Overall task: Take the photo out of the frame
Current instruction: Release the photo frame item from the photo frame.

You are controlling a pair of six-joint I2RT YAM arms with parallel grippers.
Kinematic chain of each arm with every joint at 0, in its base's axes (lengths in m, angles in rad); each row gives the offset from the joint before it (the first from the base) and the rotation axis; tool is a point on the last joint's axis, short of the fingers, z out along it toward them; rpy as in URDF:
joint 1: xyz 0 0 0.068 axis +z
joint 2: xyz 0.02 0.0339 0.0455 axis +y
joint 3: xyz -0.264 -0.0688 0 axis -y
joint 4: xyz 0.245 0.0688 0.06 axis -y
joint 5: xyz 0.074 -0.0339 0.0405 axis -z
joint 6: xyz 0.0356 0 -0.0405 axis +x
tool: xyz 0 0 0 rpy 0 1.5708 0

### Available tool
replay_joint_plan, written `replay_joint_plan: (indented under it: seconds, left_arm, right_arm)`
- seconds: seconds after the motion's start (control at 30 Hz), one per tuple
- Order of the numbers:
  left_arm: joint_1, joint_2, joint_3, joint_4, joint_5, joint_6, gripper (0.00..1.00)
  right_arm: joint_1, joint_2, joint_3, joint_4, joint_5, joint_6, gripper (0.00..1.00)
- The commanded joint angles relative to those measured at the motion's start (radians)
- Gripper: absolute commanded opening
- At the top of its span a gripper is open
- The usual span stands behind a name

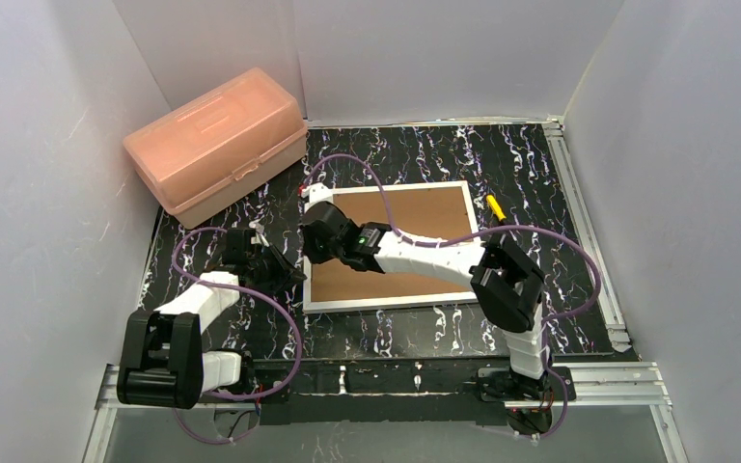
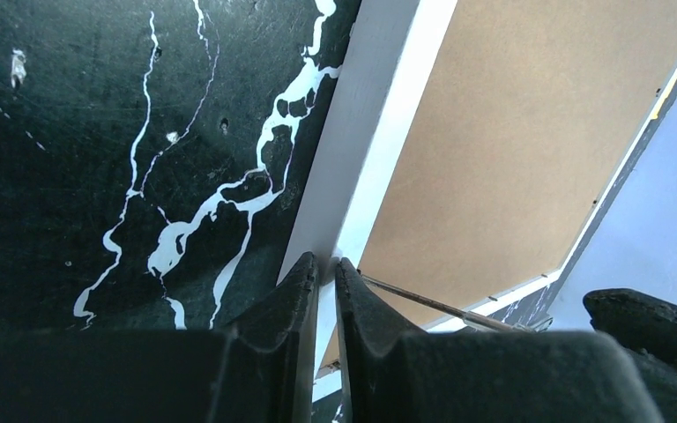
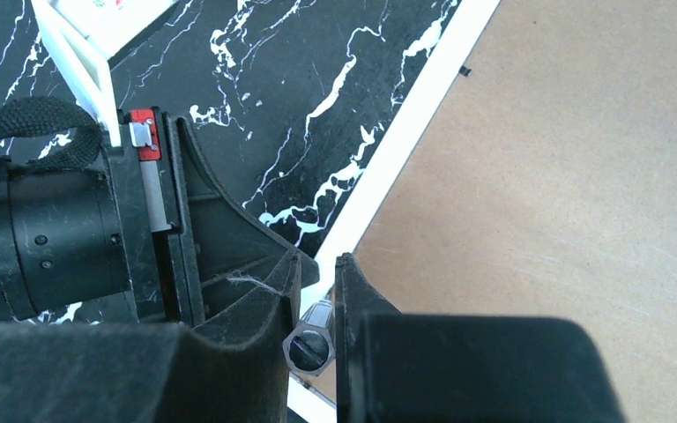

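Note:
The frame point(image 1: 449, 190) lies face down on the black marbled table, its brown back point(image 1: 425, 207) up and a thin white border round it. The photo is hidden under that back. My left gripper point(image 1: 294, 275) is at the frame's left edge. In the left wrist view it point(image 2: 326, 262) is shut on the white border point(image 2: 379, 115). My right gripper point(image 1: 314, 241) hovers over the same edge, a little farther back. It point(image 3: 319, 260) is shut on a thin metal tool point(image 3: 310, 339) with a hexagonal end. The tool's shaft point(image 2: 441, 306) slants down to the brown back point(image 2: 511, 132).
A pink plastic box point(image 1: 217, 145) stands at the back left corner. A small yellow object point(image 1: 494, 205) lies by the frame's right far corner. White walls enclose the table on three sides, with metal rails point(image 1: 589, 241) on the right and near edges.

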Motion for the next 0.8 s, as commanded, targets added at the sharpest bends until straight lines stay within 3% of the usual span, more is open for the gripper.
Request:
replay_joint_plan:
  seconds: [0.0, 0.27, 0.4, 0.57, 0.77]
  left_arm:
    - [-0.036, -0.027, 0.021, -0.146, 0.034, 0.011, 0.06]
    - [-0.035, -0.069, 0.045, -0.184, 0.003, 0.017, 0.06]
    - [-0.035, -0.078, 0.070, -0.212, -0.010, 0.033, 0.07]
    - [-0.035, -0.077, 0.112, -0.226, -0.031, 0.052, 0.12]
    - [-0.034, -0.031, 0.192, -0.228, -0.044, 0.059, 0.19]
  right_arm:
    - [-0.002, -0.092, -0.078, 0.152, -0.172, 0.102, 0.01]
    - [-0.240, -0.307, -0.424, 0.271, -0.338, 0.119, 0.01]
    - [-0.360, -0.353, -0.563, 0.409, -0.475, 0.157, 0.01]
    - [-0.445, -0.312, -0.603, 0.580, -0.636, 0.208, 0.01]
    - [-0.491, -0.178, -0.558, 0.772, -0.722, 0.314, 0.01]
